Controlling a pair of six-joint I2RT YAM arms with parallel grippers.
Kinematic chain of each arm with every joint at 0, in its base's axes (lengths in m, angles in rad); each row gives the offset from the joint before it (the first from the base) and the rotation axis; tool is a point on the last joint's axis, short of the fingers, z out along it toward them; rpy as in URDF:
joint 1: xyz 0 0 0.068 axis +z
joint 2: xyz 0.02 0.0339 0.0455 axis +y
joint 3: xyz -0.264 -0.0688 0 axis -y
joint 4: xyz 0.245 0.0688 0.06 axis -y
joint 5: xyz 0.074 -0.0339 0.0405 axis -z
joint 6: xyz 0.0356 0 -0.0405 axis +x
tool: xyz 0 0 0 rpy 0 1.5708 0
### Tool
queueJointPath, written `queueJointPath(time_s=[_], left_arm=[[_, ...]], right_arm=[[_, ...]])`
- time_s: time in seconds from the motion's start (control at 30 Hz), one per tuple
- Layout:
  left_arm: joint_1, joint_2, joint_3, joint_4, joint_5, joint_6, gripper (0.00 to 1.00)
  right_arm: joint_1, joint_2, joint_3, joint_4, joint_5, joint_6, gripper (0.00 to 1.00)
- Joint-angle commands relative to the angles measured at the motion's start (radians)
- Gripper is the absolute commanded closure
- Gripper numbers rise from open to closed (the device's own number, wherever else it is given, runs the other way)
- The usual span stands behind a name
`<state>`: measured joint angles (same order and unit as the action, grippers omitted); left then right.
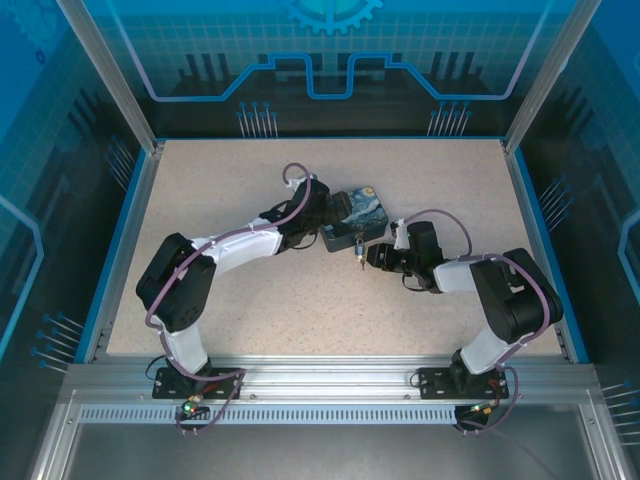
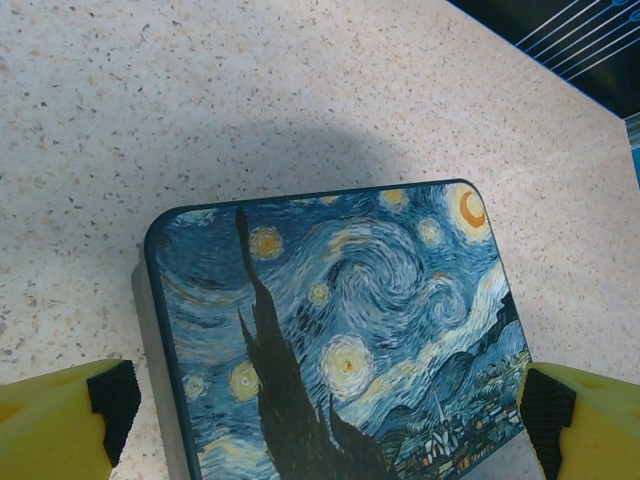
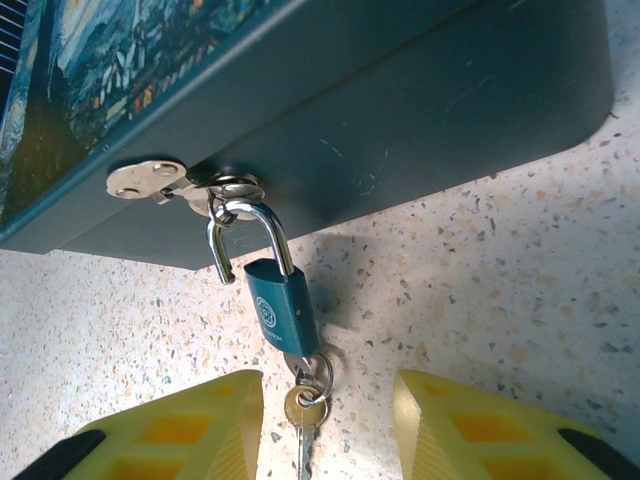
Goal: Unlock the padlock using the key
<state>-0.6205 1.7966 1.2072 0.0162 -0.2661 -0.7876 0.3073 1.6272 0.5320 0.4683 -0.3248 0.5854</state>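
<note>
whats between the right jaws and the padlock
Right wrist view: the key on its ring, hanging below the padlock toward the parted jaws of the right gripper.

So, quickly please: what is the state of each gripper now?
Left gripper: open, jaws above the tin, holding nothing.
Right gripper: open, the key between its jaws, not gripped.
</note>
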Motion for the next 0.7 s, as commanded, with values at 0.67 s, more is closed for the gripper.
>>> queueJointPath(time_s=[0.67], left_arm=[[-0.008,-0.029,-0.029,0.048,-0.061,0.0,0.01]], right_arm=[[0.025,0.147,0.05,0.161,-0.094,-0.002,0.63]])
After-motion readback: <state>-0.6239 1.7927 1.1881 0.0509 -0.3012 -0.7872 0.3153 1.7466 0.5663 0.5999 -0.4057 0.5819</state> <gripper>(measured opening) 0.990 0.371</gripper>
